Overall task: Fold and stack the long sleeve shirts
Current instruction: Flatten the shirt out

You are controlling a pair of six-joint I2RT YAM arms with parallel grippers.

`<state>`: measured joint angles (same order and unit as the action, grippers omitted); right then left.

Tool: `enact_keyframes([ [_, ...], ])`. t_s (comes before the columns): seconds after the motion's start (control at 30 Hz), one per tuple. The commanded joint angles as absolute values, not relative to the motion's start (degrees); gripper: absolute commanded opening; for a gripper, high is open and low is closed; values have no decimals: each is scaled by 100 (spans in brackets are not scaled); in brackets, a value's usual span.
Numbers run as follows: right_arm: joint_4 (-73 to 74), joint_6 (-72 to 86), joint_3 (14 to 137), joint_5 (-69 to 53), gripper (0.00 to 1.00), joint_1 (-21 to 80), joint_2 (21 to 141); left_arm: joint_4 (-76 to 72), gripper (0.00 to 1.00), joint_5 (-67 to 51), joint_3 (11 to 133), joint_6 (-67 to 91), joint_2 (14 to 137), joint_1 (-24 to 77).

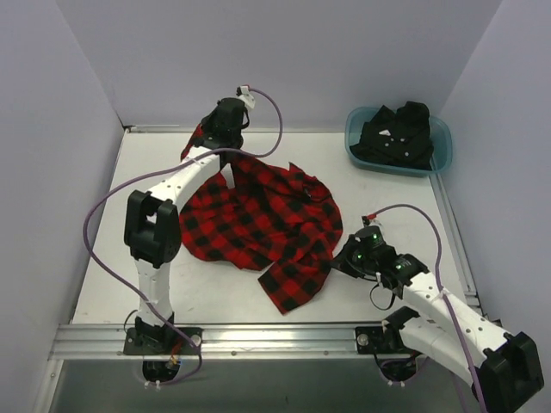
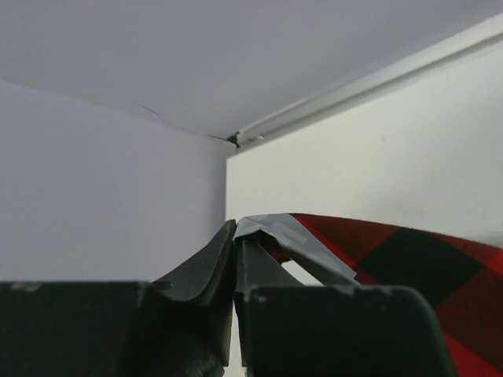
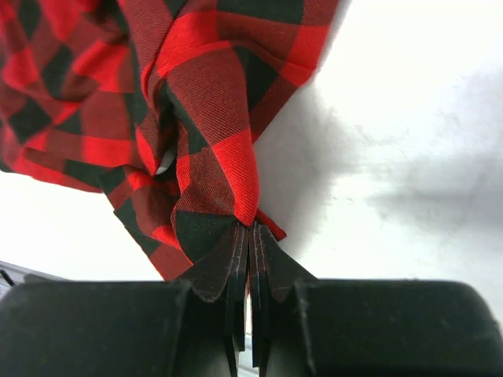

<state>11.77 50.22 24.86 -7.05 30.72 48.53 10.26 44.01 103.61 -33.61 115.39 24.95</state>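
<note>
The red-and-black check shirt (image 1: 258, 219) lies crumpled and partly spread on the middle of the white table. At the far left, my left gripper (image 1: 200, 142) is shut on one of its edges. In the left wrist view the jaws (image 2: 236, 229) pinch a pale strip of cloth, and the check cloth (image 2: 393, 255) trails off to the right. My right gripper (image 1: 338, 258) is shut on the shirt's near right edge. The right wrist view shows the cloth (image 3: 212, 118) bunched and pulled into the closed gripper (image 3: 250, 229). The black shirt (image 1: 398, 133) lies heaped in the tub.
The teal plastic tub (image 1: 442, 138) stands at the table's far right corner. Pale walls close in the left, back and right sides. A metal rail (image 1: 258, 340) runs along the near edge between the two arm bases.
</note>
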Motion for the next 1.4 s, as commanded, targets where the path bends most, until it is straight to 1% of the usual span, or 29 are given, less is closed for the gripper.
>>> enact_keyframes([
  [0.0,2073,4790,2830,-677,0,3059,4816,-727,11,4965,11046,-4947,12161,2558],
  [0.07,2284,4755,2978,-607,0,3059,4782,-1358,11,5088,11336,-5402,12461,2540],
  [0.2,3196,4606,3286,-54,0,3032,4378,-1494,12,5466,12846,-5957,13715,2365],
  [0.23,3338,4579,3374,269,0,3032,4316,-1503,13,5536,13633,-6124,13955,2338],
  [0.27,3601,4562,3462,403,0,3024,4263,-1546,15,5546,13919,-6422,14140,2312],
  [0.3,3725,4527,3637,552,0,3015,4184,-1669,18,5494,14052,-6529,14272,2285],
  [0.33,3831,4509,3726,789,0,3006,4157,-1844,27,5415,14080,-6556,14265,2285],
  [0.4,4104,4491,3919,1054,0,2997,4157,-1837,36,5239,14124,-6469,14247,2285],
  [0.43,4165,4448,4077,1298,3,2988,4175,-1820,46,5230,14141,-6399,14247,2294],
  [0.47,4201,4404,4156,1379,8,2980,4184,-1715,50,5229,14142,-6146,14247,2285],
  [0.5,4192,4334,4227,1423,19,2979,4271,-1505,55,5195,14142,-5917,14230,2285],
  [0.53,4192,4176,4410,1459,27,2988,4341,-859,61,5133,14124,-5645,14195,2250],
  [0.57,4158,4079,4517,1442,35,3006,4420,-565,77,5063,13985,-5025,14142,2250],
  [0.6,4122,3956,4605,1424,51,3041,4595,-249,83,4888,13923,-4671,14002,2215],
  [0.63,4070,3825,4823,1424,58,3102,4684,589,89,4748,13870,-4284,13923,2189],
  [0.67,4000,3623,4921,1546,64,3364,4772,1033,97,4502,13817,-3419,13826,2171],
  [0.7,3973,3517,5044,1643,73,3523,4938,1429,97,4265,13764,-2966,13590,2145],
  [0.73,3929,3411,5149,1731,75,3733,5026,2129,98,3601,13711,-2518,13440,2118],
  [0.77,3859,3245,5377,1775,75,4040,5132,2458,97,3229,13641,-1731,13299,2049],
  [0.87,3482,3033,5685,1434,75,4472,5641,3461,97,2173,13290,-463,12623,1890],
  [0.93,3227,2884,5774,1249,75,5008,6098,4022,97,1602,12790,-28,12017,1750],
  [0.97,3017,2822,5870,1222,74,5201,6274,4156,97,1043,12553,583,11780,1662],
  [1.0,2919,2665,5915,1143,73,5473,6658,4227,97,733,11829,824,11255,1409],
  [1.07,2639,2436,5994,950,71,5677,7221,4193,97,-205,11017,1455,10690,1074],
  [1.1,2576,2174,6064,888,71,5843,7407,4018,97,-385,10508,1633,10157,724],
  [1.13,2514,2049,6099,792,70,5914,7583,3886,97,-569,9581,1783,9899,529],
  [1.2,2260,1742,6126,782,70,6046,8030,3710,97,-860,8661,1994,9250,230],
  [1.23,2163,1436,6152,765,69,6082,8164,3587,98,-948,7909,2039,9063,37],
  [1.37,1943,705,6284,931,67,6082,8752,3253,97,-959,6421,2021,8298,-290],
])
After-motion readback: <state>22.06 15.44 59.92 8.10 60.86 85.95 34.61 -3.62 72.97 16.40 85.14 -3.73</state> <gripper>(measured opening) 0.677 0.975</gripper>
